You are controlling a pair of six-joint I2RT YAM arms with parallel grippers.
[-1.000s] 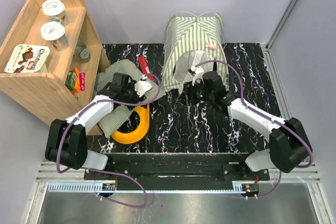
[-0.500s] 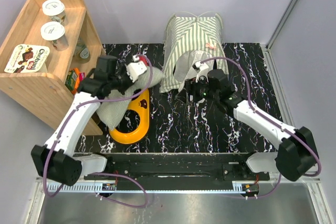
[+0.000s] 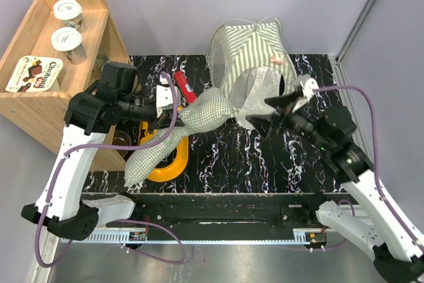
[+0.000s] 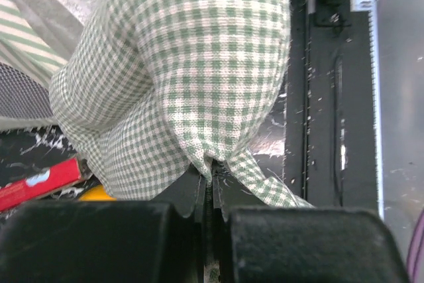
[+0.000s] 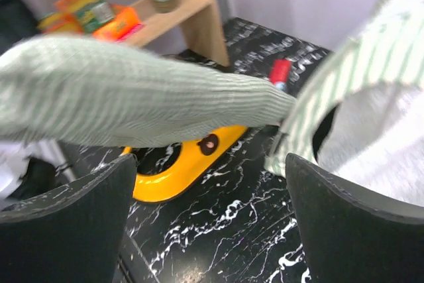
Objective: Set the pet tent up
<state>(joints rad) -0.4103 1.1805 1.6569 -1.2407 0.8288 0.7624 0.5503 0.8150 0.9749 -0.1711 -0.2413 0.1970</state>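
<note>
Cushion (image 4: pixel 179 64) in left pincer (image 4: pixel 212 187); right pincer (image 5: pixel 211 190) agape

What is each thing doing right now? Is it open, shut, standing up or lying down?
Pet tent: standing up, popped open.
Cushion: pinched at its edge, drooping.
Left gripper: shut on the cushion.
Right gripper: open, empty.
Yellow ring: lying flat.
Two cups: upright, lids on.

Checked cushion (image 3: pixel 199 114) above yellow ring (image 3: pixel 177 162); 2 lidded cups (image 3: pixel 67 10) top wooden shelf (image 3: pixel 40 107).
</note>
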